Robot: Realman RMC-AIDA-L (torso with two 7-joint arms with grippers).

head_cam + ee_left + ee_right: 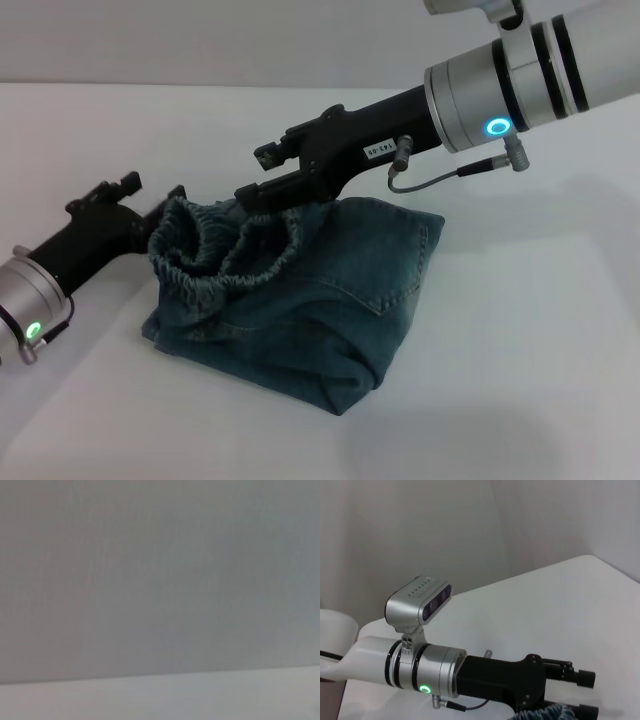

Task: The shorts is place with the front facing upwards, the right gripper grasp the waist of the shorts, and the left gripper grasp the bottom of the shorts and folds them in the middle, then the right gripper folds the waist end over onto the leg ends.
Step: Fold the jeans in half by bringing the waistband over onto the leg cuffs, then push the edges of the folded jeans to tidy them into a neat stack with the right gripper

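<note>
Right gripper was seen from the head, lowered onto the gathered waistband of the denim shorts, bunched on the white table; its fingers were apart. Left gripper met the shorts' left edge. The left wrist view showed only blank wall and a strip of white table. From the right wrist, the left gripper was seen beside a scrap of waistband.

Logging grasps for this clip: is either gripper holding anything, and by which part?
The right gripper sits at the bunched elastic waist of the denim shorts; the left gripper sits at their edge. Neither is actually clamped on fabric.
</note>
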